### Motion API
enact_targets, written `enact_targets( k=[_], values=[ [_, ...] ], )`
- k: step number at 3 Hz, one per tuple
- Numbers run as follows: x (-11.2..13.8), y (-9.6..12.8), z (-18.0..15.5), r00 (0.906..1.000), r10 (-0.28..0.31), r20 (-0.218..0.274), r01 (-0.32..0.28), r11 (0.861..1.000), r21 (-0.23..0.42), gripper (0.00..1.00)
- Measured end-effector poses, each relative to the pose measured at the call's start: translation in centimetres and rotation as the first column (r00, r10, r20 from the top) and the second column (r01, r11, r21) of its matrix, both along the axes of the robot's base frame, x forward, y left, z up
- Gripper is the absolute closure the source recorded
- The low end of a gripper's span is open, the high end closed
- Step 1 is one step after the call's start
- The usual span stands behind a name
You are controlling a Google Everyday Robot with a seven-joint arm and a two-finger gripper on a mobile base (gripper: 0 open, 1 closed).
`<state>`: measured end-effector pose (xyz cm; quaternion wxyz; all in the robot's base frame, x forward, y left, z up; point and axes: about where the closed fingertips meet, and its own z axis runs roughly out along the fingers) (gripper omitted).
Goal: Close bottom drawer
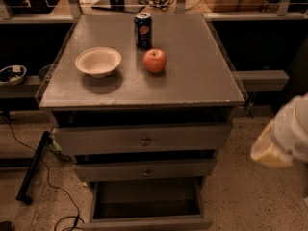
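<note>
The bottom drawer (144, 198) of the grey-brown cabinet is pulled out the farthest. Its inside looks empty. Its low front panel (144, 223) lies at the lower edge of the view, and its knob is out of view. My gripper (269, 152) is a blurred white and cream shape at the right edge. It is level with the upper two drawers, and is to the right of the cabinet and apart from it. It is above and to the right of the bottom drawer.
The top drawer (144, 138) and middle drawer (144, 170) each stick out a little. On the cabinet top (202, 76) stand a white bowl (98, 60), a red apple (155, 60) and a soda can (143, 30). A black bar (31, 170) and cables (65, 211) lie on the floor at left.
</note>
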<state>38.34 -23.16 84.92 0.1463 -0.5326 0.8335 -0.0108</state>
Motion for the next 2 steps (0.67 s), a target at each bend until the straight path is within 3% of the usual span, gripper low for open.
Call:
enact_targets(
  k=[1, 2],
  values=[
    [-3.4, -2.1, -9.6, 0.9937, -0.058, -0.097, 0.059, 0.998, 0.013, 1.00],
    [-5.2, -2.7, -14.5, 0.9838, -0.063, -0.168, 0.067, 0.998, 0.018, 1.00]
  ],
)
